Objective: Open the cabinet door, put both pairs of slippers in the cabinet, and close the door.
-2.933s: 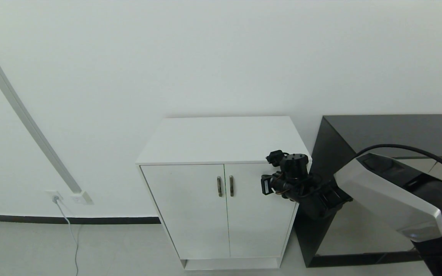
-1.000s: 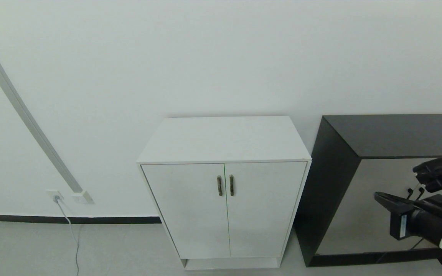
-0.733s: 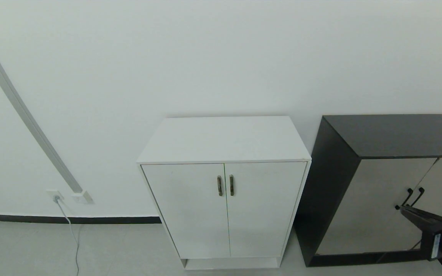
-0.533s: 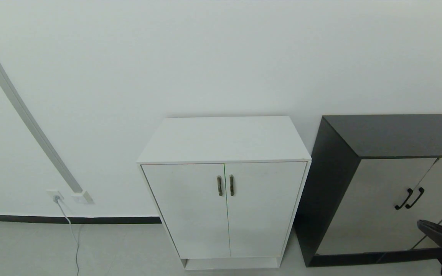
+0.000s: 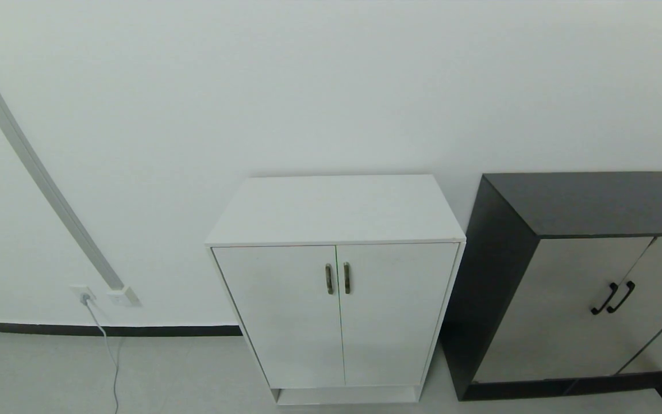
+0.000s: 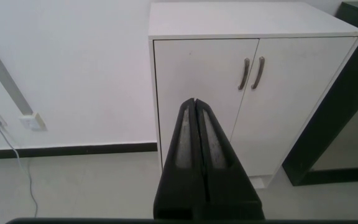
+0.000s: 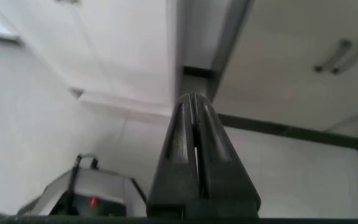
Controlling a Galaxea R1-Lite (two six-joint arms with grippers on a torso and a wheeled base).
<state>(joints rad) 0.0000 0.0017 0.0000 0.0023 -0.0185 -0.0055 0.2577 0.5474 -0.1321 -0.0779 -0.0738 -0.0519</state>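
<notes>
Room: white wall (image 5: 331, 86), grey floor (image 5: 164, 374), and a wire (image 5: 110, 356) hanging from a plug.
Cabinet: the white cabinet (image 5: 331, 210) stands on the floor with its back to the wall. A black cabinet (image 5: 584, 201) is just beside it, on the robot's right.
Doors: two doors (image 5: 285, 316), both shut flat.
Handles: two thin handles (image 5: 328, 279) stand up straight, side by side, where the doors meet.
How it will feel: the doors look stiff and hard, and probably light to swing. The flat fronts look smooth, so a tool would slip on them.
Where to hold: one handle is the best spot. I think a tool should pinch it or hook behind it, then pull out in a curve.
Left tool: the left tool (image 6: 195, 106) is pressed closed with nothing in it. It points at the left door (image 6: 191, 68) and is well back from it.
Right tool: the right tool (image 7: 193, 99) is closed too, and holds nothing. It sits low and points toward the dark gap between the two cabinets.
</notes>
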